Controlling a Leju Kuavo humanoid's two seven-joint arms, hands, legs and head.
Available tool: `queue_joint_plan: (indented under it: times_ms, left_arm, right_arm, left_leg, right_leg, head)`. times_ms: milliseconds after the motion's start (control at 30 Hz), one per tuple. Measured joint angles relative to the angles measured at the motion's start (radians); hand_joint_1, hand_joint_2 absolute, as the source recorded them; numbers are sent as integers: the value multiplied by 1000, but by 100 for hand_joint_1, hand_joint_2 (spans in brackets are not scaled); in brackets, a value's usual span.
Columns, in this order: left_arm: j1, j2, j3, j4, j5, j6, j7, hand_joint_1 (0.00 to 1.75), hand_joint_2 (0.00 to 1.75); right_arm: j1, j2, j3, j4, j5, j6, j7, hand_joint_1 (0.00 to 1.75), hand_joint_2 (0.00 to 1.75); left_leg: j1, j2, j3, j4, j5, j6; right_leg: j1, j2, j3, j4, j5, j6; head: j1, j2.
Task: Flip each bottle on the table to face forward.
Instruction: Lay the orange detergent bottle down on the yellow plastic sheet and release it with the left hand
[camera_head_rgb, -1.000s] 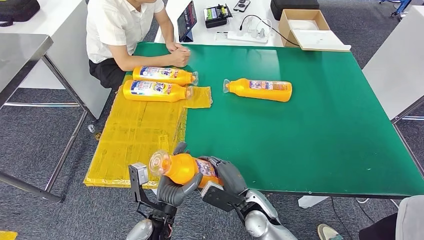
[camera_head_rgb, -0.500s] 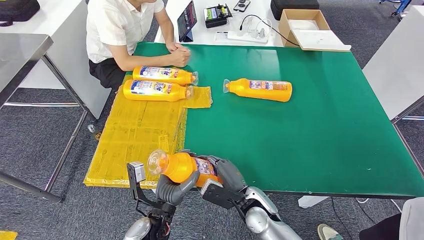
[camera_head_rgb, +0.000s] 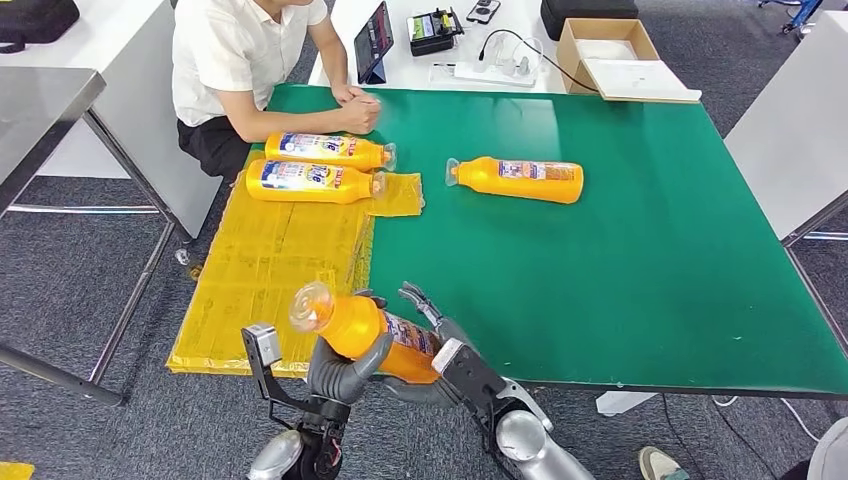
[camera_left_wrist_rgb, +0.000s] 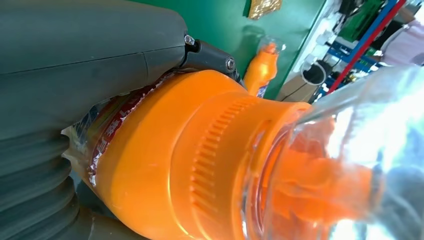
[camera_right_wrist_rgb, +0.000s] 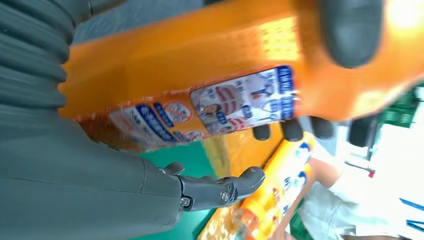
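An orange bottle (camera_head_rgb: 365, 330) with a clear cap is held in the air at the table's near edge, cap pointing left. My left hand (camera_head_rgb: 345, 372) grips it from below near the neck; in the left wrist view the hand (camera_left_wrist_rgb: 75, 75) wraps the orange bottle (camera_left_wrist_rgb: 190, 165). My right hand (camera_head_rgb: 445, 350) lies under the bottle's base end with fingers spread. In the right wrist view the label side of the bottle (camera_right_wrist_rgb: 200, 75) faces the palm and the fingers stand off it. Three more bottles lie flat: two (camera_head_rgb: 325, 150) (camera_head_rgb: 310, 181) at the far left, one (camera_head_rgb: 520, 179) mid-table.
A yellow sheet (camera_head_rgb: 270, 270) covers the left part of the green table (camera_head_rgb: 620, 250). A person (camera_head_rgb: 245, 60) sits at the far left corner with hands on the table. A white table behind carries a tablet, cables and a cardboard box (camera_head_rgb: 610, 55).
My right hand has let go of the bottle's base and turned under it with fingers spread. The bottle has tilted, cap end raised and shifted a little left in my left hand.
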Motion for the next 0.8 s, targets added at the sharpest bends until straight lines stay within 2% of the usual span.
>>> queue_joint_plan:
  times_ms: [200, 433, 533, 633, 800]
  left_arm:
    - [-3, -6, 10, -23, 8, 83, -59, 175, 175]
    - [17, 3, 39, -89, -81, 206, -94, 175, 175]
    - [15, 6, 47, -112, -222, 313, -118, 175, 175]
    - [-27, 9, 48, -108, -433, 458, -120, 175, 175]
    - [-91, 11, 49, -69, -589, 545, -90, 175, 175]
  right_arm:
    - [40, 42, -34, -54, -96, -6, 1, 0, 0]
    - [147, 79, -61, -203, -43, -287, -44, 0, 0]
    - [197, 80, -86, -277, -22, -394, -88, 0, 0]
    - [219, 86, -123, -320, 12, -501, -137, 0, 0]
    - [224, 104, -180, -331, 8, -569, -163, 0, 0]
  left_leg:
    - [0, 0, 0, 0, 0, 0]
    - [0, 0, 0, 0, 0, 0]
    - [0, 0, -1, 0, 0, 0]
    - [0, 0, -1, 0, 0, 0]
    - [0, 0, 0, 0, 2, 1]
  right_leg:
    - [0, 0, 0, 0, 0, 0]
    - [0, 0, 0, 0, 0, 0]
    - [0, 0, -1, 0, 0, 0]
    - [0, 0, -1, 0, 0, 0]
    - [0, 0, 0, 0, 1, 0]
  head:
    - [0, 0]
    - [0, 0]
    - [0, 0]
    - [0, 0]
    - [0, 0]
